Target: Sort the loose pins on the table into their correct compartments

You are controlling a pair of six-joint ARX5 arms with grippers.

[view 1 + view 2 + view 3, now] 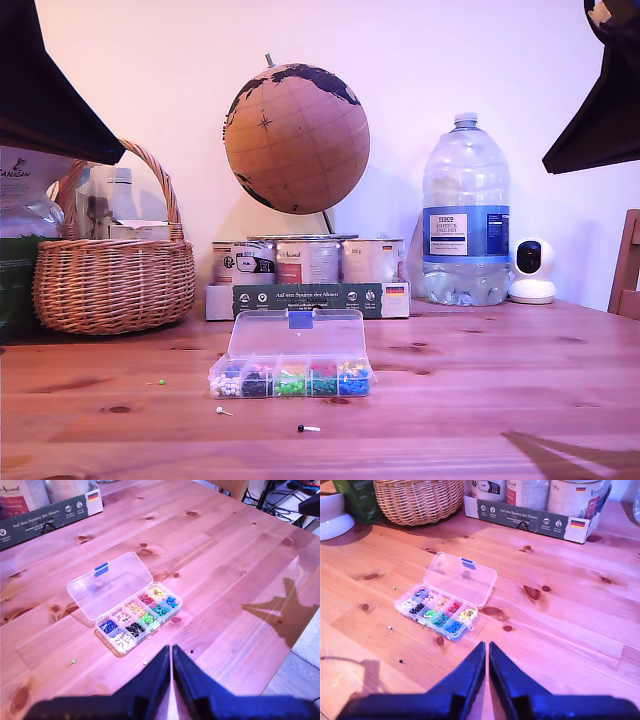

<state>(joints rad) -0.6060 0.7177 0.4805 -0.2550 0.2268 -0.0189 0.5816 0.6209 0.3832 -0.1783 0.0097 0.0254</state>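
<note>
Jaws of my first gripper (171, 647) pressed together, nothing between them; same for my second gripper (487, 644), closed and empty, both held above the desk (500, 380).

From the exterior view's left: green pin (161, 381) lying alone on bare wood, well apart from the clear box, shaft too small to read. Next, white pin (220, 410), just off the box's front corner at the white end, toward the desk's front edge. Then black pin (303, 428), closest of the three to that front edge, pale shaft pointing to the exterior view's right, roughly parallel with the edge. Behind them, compartments (290, 379) in a row, lid open and leaning back: white, black, green, dark green-red, blue-yellow.

Judged from the wrist views, pins closer to my first gripper: white pin (145, 663) and black pin (191, 651) just ahead of its tips, green pin (73, 661) further off. Likely best to open across each shaft, not along it. No pin sorted yet.
</note>
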